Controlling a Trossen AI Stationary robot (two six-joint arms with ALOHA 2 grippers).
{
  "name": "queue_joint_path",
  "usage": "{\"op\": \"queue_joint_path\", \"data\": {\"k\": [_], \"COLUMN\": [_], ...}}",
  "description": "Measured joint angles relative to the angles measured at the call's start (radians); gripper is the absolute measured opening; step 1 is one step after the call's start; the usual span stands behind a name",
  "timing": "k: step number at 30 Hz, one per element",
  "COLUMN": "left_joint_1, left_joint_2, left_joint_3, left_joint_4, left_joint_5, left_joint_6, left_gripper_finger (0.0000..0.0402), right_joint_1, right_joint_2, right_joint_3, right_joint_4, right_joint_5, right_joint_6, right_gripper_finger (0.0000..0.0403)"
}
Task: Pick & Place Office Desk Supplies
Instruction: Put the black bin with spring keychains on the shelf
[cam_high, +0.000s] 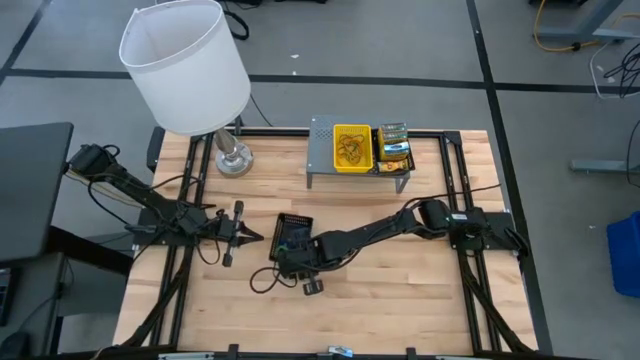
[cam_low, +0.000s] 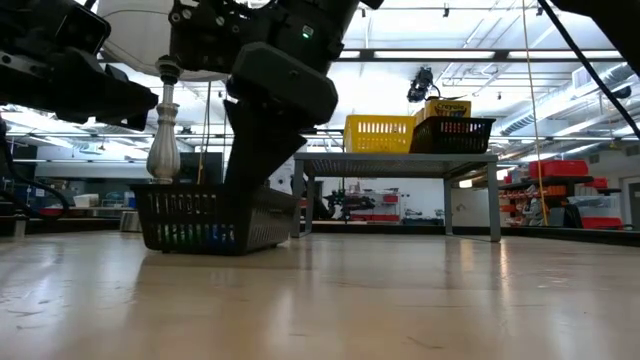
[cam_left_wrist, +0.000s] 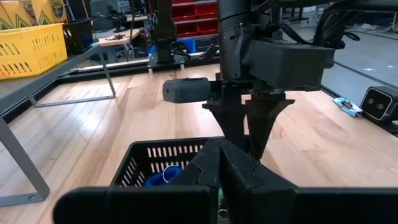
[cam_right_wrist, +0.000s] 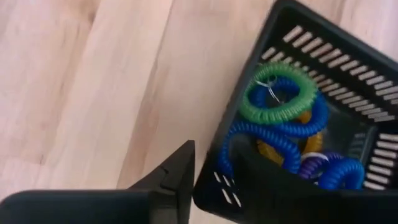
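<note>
A black mesh tray (cam_high: 292, 232) stands on its base on the table's middle (cam_low: 205, 218). It holds coiled loops: green (cam_right_wrist: 280, 93), blue (cam_right_wrist: 273, 140), orange (cam_right_wrist: 298, 146) and purple (cam_right_wrist: 323, 165). My right gripper (cam_right_wrist: 216, 177) reaches in from the right and stands at the tray's near wall (cam_high: 297, 256), closing on it. My left gripper (cam_high: 250, 236) waits just left of the tray, shut and holding nothing, pointing level at it (cam_left_wrist: 221, 174). My right gripper has the black mesh tray's near wall (cam_right_wrist: 217, 183), close to a corner, between its two fingers. One finger (cam_right_wrist: 177, 177) is outside the tray and the other (cam_right_wrist: 261, 180) is inside. The fingers come steeply from above, slanting down. The tray's base stays on the table.
A grey perforated shelf (cam_high: 320, 150) stands at the far middle. On it are a yellow tray (cam_high: 352, 147) and a black tray holding crayon boxes (cam_high: 394, 148). A white-shaded lamp (cam_high: 185, 65) stands at the far left. Bare wood lies near and right of the mesh tray.
</note>
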Motion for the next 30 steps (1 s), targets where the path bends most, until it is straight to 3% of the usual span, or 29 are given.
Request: {"op": "queue_joint_path", "data": {"k": [8,14,30], "left_joint_1": [0.0,-0.004,-0.003], "left_joint_2": [0.0,0.0,0.0], "left_joint_3": [0.0,0.0,0.0], "left_joint_4": [0.003,0.003,0.002], "left_joint_5": [0.0,0.0,0.0], "left_joint_6": [-0.013,-0.013,-0.012], "left_gripper_finger": [0.0009,0.0009,0.0009], "right_joint_1": [-0.025,-0.034,0.013], "right_joint_2": [0.0,-0.001,-0.033], "right_joint_3": [0.0,0.0,-0.001], "right_joint_4": [0.046,0.033,-0.128], "right_joint_5": [-0.031,-0.032,0.06], "right_joint_6": [-0.018,-0.011,-0.019], "right_gripper_finger": [0.0094,0.0014,0.0009]}}
